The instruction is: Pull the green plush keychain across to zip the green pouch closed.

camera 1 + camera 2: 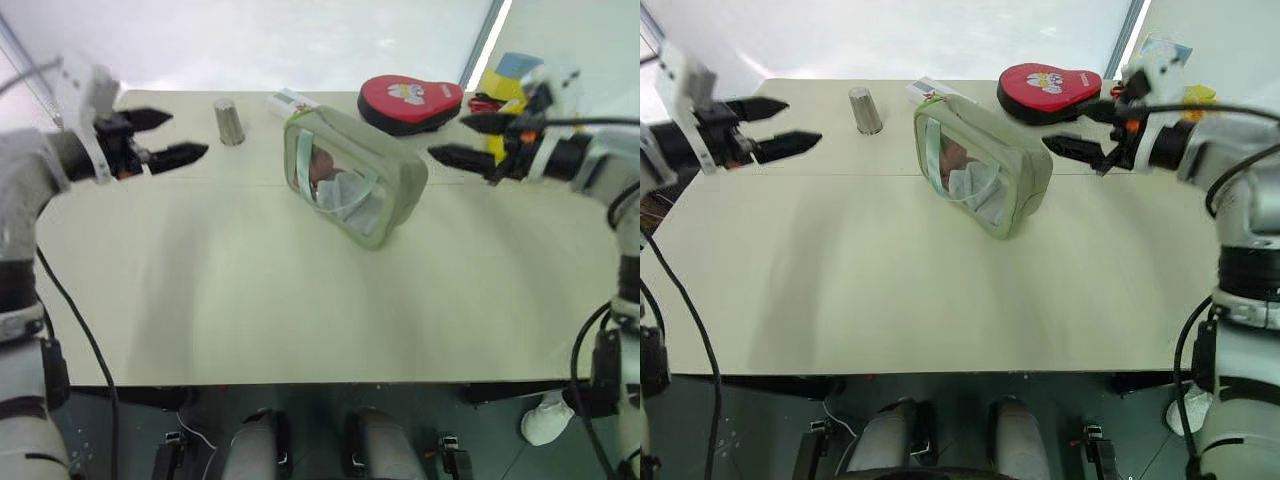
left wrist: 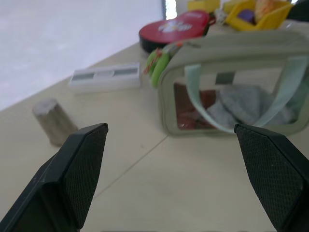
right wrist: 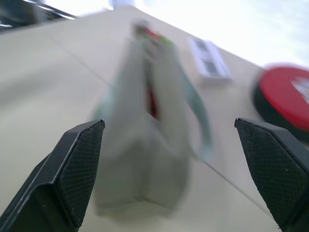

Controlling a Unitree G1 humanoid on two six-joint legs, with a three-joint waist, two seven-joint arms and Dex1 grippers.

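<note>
The green pouch [image 1: 390, 185] stands on the table [image 1: 250, 300] at the middle back, its clear window and pale strap turned toward my left side. The green plush keychain [image 2: 157, 65] hangs at the pouch's far top corner, near the white box. My left gripper [image 1: 182, 135] hovers open above the table well to the left of the pouch, pointing at it. My right gripper [image 1: 450, 138] hovers open just to the right of the pouch, fingers apart from it. Nothing is between either pair of fingers. In the right wrist view the pouch [image 3: 145, 125] is blurred.
A red rounded case [image 1: 410, 100] lies behind the pouch to the right. A white box [image 1: 292, 102] and a small metal cylinder [image 1: 230, 122] stand at the back. Yellow items [image 1: 505, 85] sit behind my right gripper. Bare tabletop stretches toward the front edge.
</note>
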